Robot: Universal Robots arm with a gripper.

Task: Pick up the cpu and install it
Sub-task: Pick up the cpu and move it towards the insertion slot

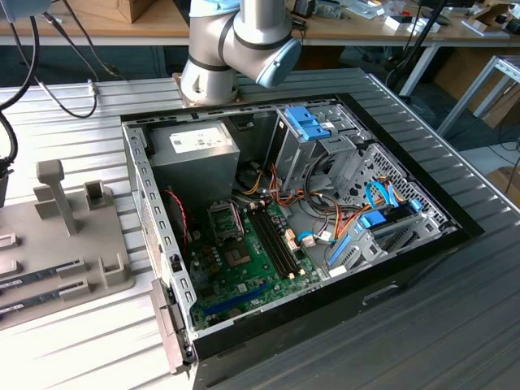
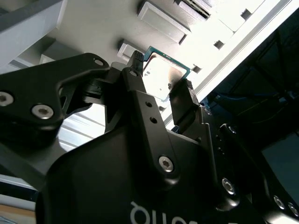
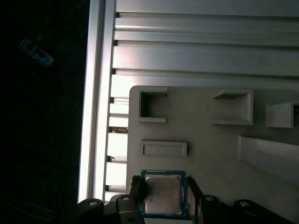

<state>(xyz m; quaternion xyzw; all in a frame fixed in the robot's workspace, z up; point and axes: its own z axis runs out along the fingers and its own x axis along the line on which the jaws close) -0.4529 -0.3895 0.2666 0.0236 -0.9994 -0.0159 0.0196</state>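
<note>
While hanging over the grey holder (image 3: 210,140) on the slatted worktop (image 3: 196,51), the tool (image 3: 163,183) is clamping the cpu (image 3: 162,195) by two opposite edges. The cpu is lying flat, centred between the fingers (image 3: 192,193), its metal lid facing the wrist.

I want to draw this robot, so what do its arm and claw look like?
The arm has round silver-grey tubes and pale blue caps on its joints. The gripper is black, with two fingers, shiny silver screws and white lettering.
</note>
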